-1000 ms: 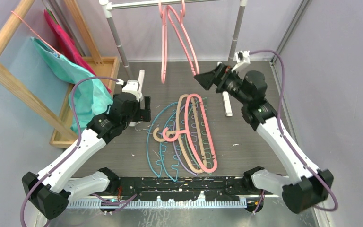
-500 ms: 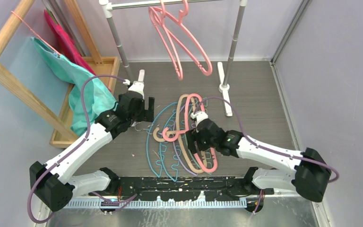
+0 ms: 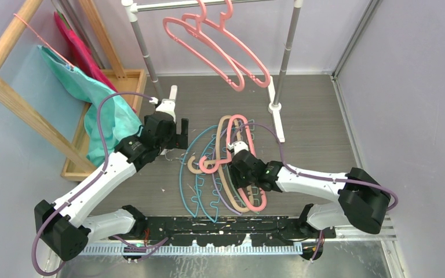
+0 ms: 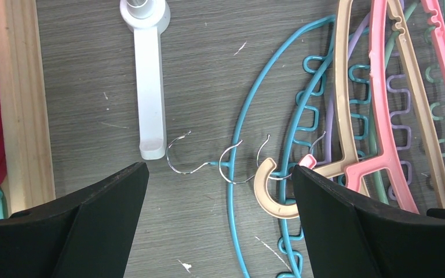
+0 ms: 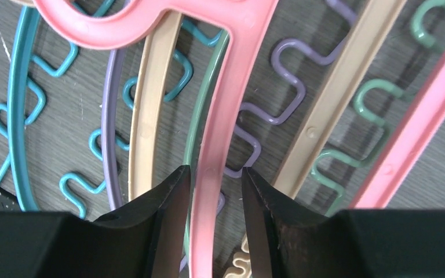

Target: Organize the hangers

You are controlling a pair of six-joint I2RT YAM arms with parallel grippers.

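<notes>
On the grey counter our right claw straddles the pink hanger, fingers apart, so we close squarely before lifting, while our left claw hovers open.

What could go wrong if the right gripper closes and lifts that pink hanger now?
1. The right gripper straddles one arm of the pink hanger, just beside its neck; lifted there, it would likely tilt or slip.
2. It lies across the beige hanger and the thin purple and green ones; their zigzag bars could snag and come up too.
3. The two pink hangers on the rail hang tilted; hooking another could knock them.
</notes>
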